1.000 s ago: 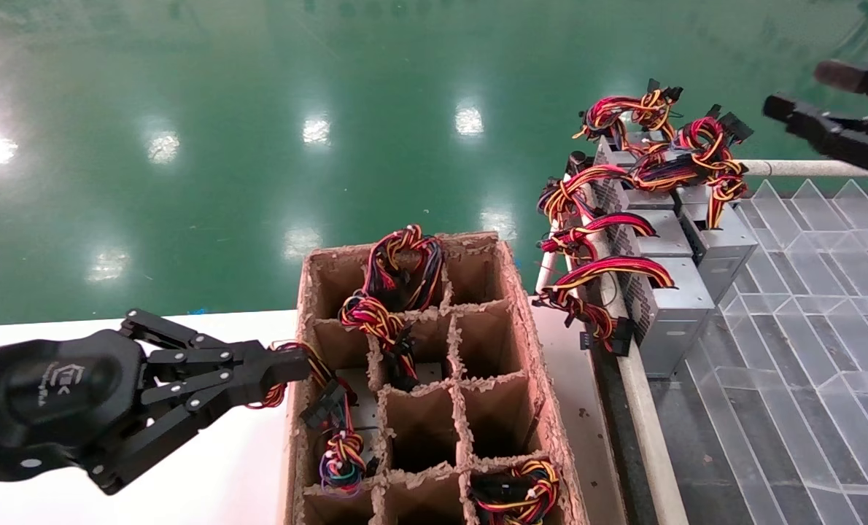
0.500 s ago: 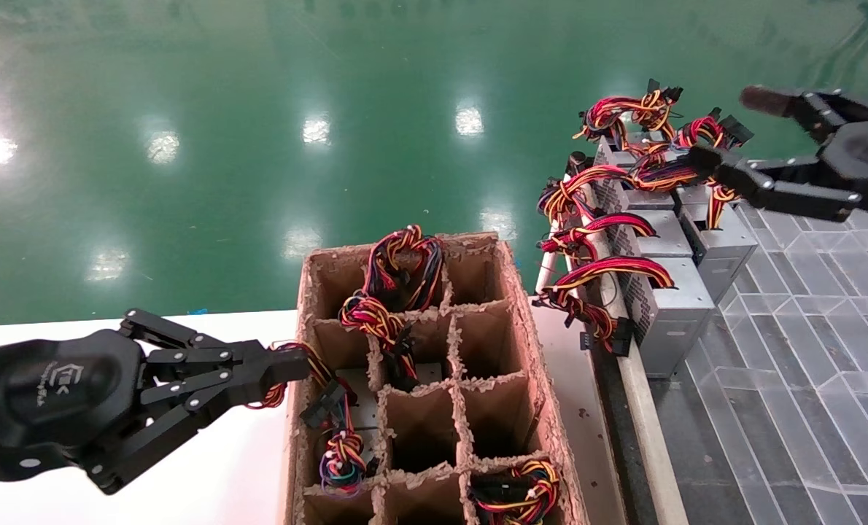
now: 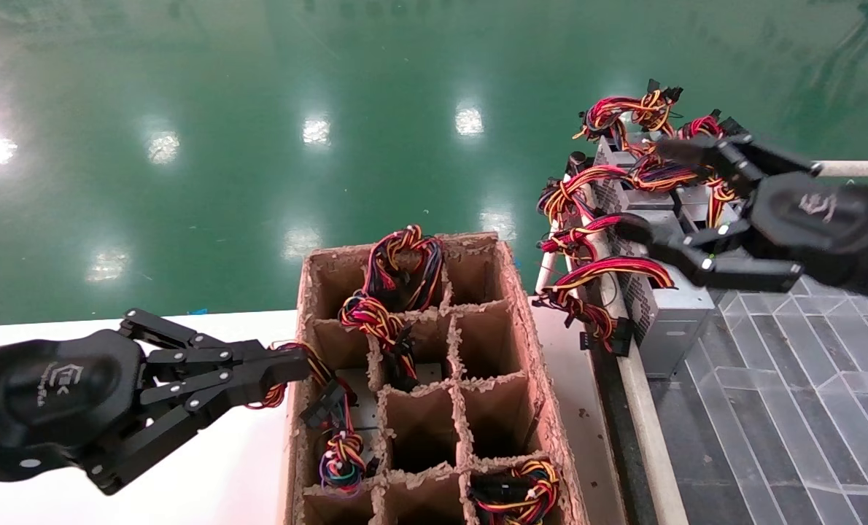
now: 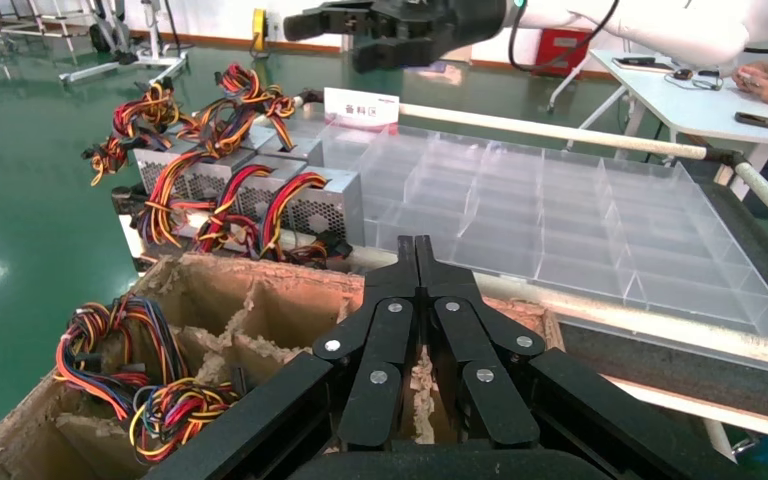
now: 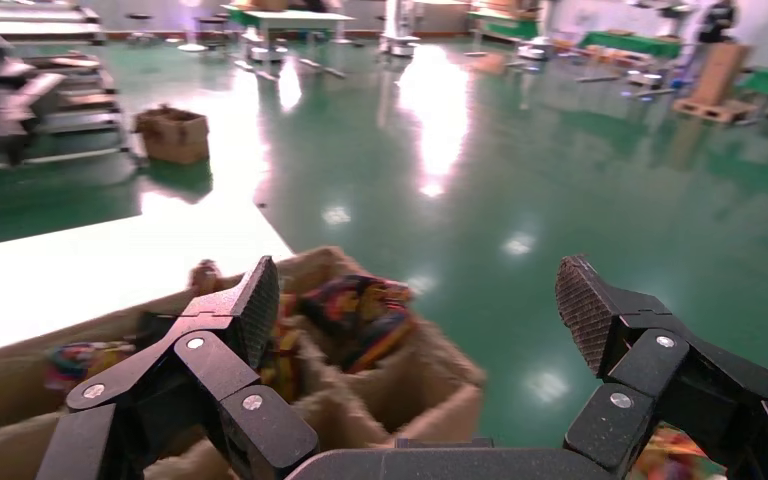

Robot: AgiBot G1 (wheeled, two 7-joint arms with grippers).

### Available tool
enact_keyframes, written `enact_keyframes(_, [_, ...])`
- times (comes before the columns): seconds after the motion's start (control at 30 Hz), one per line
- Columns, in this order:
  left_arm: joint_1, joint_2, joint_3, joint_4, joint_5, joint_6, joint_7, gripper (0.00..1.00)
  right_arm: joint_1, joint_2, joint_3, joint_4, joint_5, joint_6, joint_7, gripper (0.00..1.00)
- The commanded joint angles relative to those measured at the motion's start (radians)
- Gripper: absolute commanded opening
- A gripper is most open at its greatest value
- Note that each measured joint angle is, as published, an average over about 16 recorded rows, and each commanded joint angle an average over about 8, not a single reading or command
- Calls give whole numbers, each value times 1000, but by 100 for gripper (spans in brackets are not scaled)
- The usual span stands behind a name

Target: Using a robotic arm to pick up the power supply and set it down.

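Your left gripper (image 3: 299, 368), black fingers pressed together, rests at the brown cardboard divider carton's (image 3: 521, 328) near wall. Farther off, your right gripper (image 3: 649, 189) hangs spread wide over the silver-grey metal power supplies (image 3: 671, 310) with red, yellow and black wire bundles (image 3: 609, 273), packed side by side on the clear-trayed surface (image 3: 791, 379). Descend carelessly and a finger could snag those looping wires or nudge a neighbouring box.

Count on inspection: two robotic arms (image 3: 806, 211) (image 3: 62, 401); one brown divider carton (image 3: 529, 343); one clear compartment tray (image 3: 806, 379); loose power supplies (image 3: 667, 306) clustered at two o'clock, exact number indeterminate.
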Motion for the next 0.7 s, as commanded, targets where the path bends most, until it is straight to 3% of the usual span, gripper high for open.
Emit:
enact_keyframes(0.03, [0, 0, 0, 0, 0, 0, 0, 100, -25, 1, 7, 43, 8, -2, 17, 100])
enact_keyframes(0.7, [0, 0, 0, 0, 0, 0, 0, 100, -263, 13, 72, 456, 81, -26, 185, 100])
